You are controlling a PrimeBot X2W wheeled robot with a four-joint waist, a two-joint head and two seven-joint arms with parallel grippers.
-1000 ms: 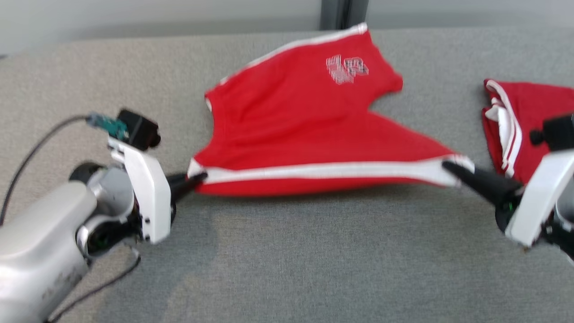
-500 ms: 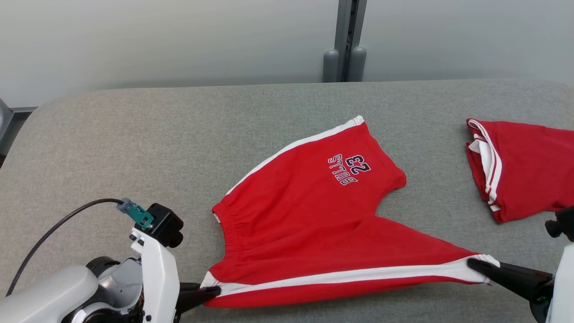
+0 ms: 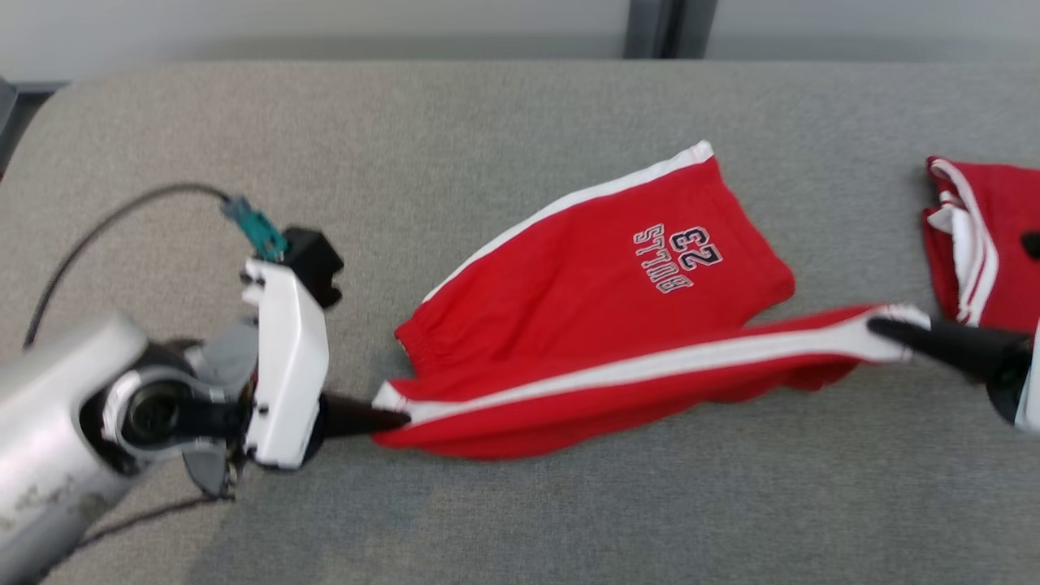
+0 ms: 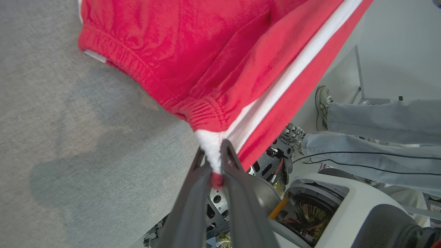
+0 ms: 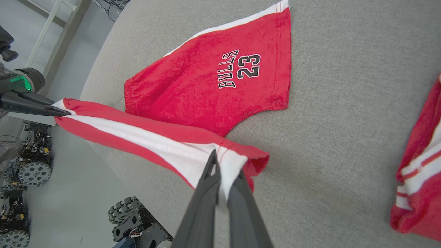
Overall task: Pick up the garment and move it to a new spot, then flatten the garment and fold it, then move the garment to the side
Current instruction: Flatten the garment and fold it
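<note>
The garment (image 3: 585,292) is a pair of red shorts with white side stripes and "BULLS 23" print, lying mid-table. Its near side edge is lifted and stretched taut between both grippers. My left gripper (image 3: 388,416) is shut on the waistband corner (image 4: 212,151), at the lower left of the head view. At the right edge, my right gripper (image 3: 886,331) is shut on the leg hem corner (image 5: 227,165). The far leg with the print (image 5: 237,70) lies flat on the table. The left gripper's dark fingers (image 5: 41,106) also appear in the right wrist view.
A second red and white garment (image 3: 983,236) lies folded at the table's right end, close behind the right gripper. The grey padded table (image 3: 487,520) stretches wide. A person's legs and shoes (image 4: 361,120) stand beside the robot base, below the table edge.
The head camera has tilted between frames. The near striped edge of the garment has risen off the table, held taut between both grippers, and the near leg now hangs folded under it.
</note>
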